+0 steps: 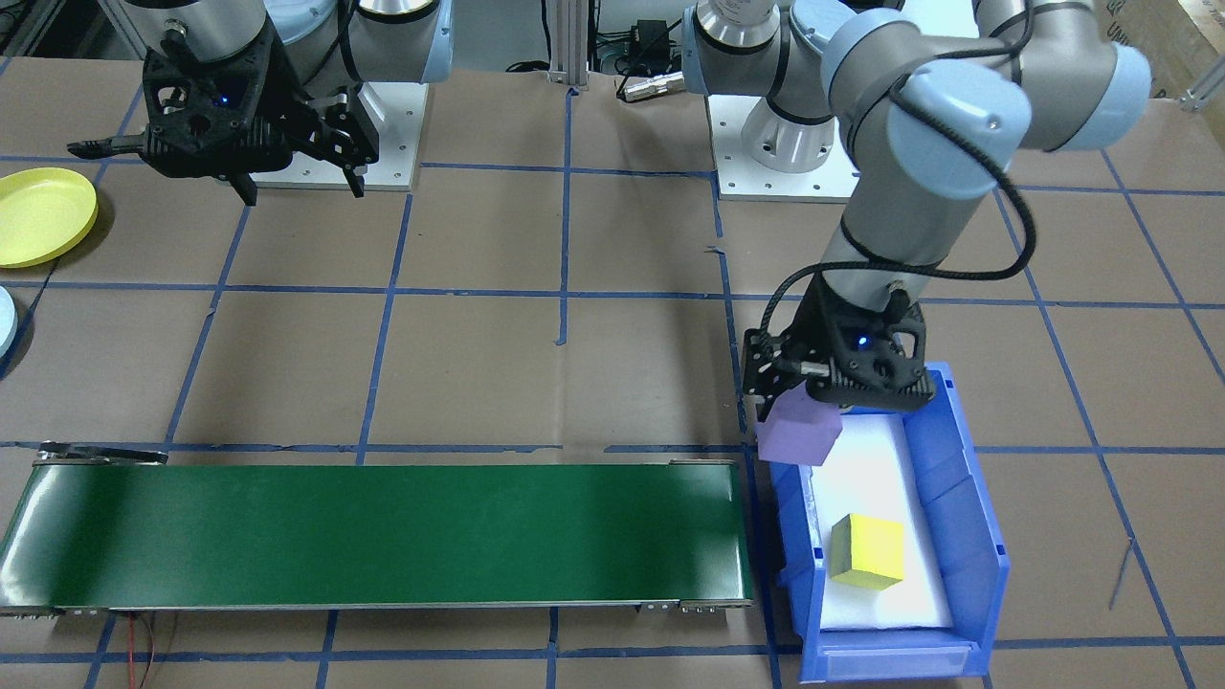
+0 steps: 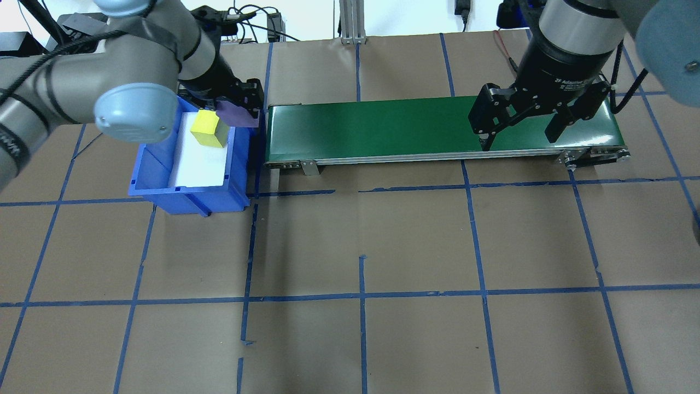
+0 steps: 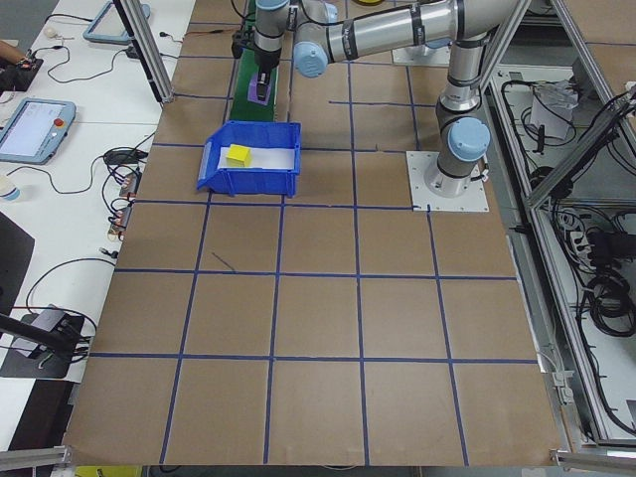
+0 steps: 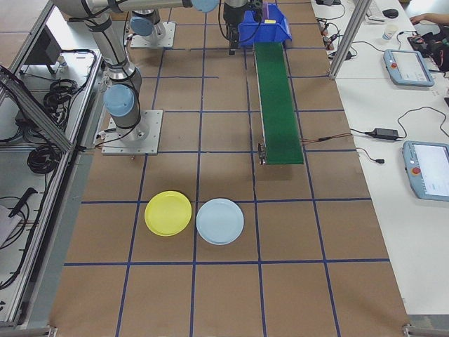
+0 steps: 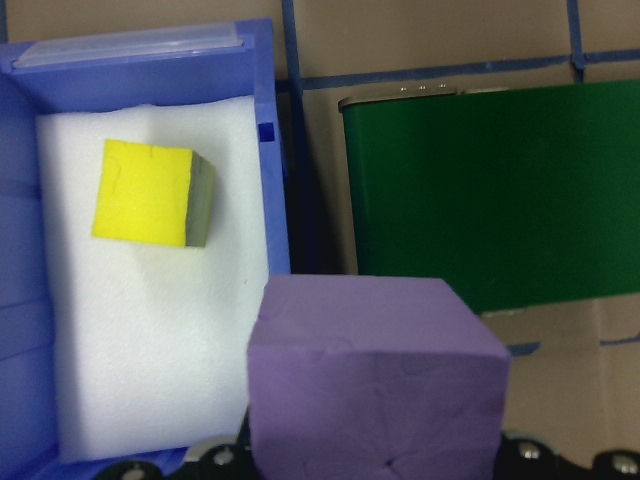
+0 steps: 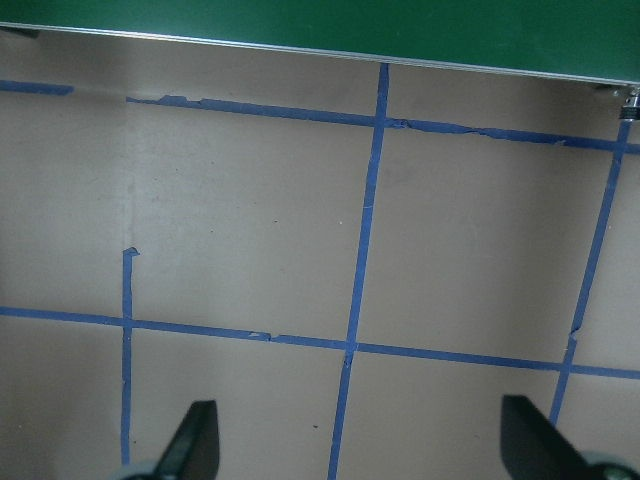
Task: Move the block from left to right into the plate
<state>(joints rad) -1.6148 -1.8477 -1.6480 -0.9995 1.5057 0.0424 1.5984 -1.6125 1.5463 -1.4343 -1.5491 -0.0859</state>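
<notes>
**Inspector:** Start with the largest item and work down.

**Assistant:** The worktop (image 2: 350,246), brown with a grid of blue tape lines. On its far side from the robot lies the green conveyor belt (image 1: 383,534), running left to right. At the belt's left end stands the blue bin (image 1: 967,498), lined with white foam (image 1: 876,478).

**Inspector:** Plates?

**Assistant:** A yellow plate (image 4: 168,213) and a pale blue plate (image 4: 219,220), side by side on the worktop beyond the belt's right end, well apart from the bin.

**Inspector:** Blocks?

**Assistant:** A yellow block (image 1: 867,550) rests on the foam inside the bin. The purple block (image 1: 798,432) is held off the foam, over the bin's wall on the belt side (its lower edge overlaps that wall in the front view).

**Inspector:** Claws?

**Assistant:** The left claw (image 1: 804,407) is clamped on the purple block; the wrist view shows the block filling the space between its fingers. The right claw (image 2: 519,131) hangs above the worktop near the belt's right end, fingers spread wide, nothing between them.
</notes>
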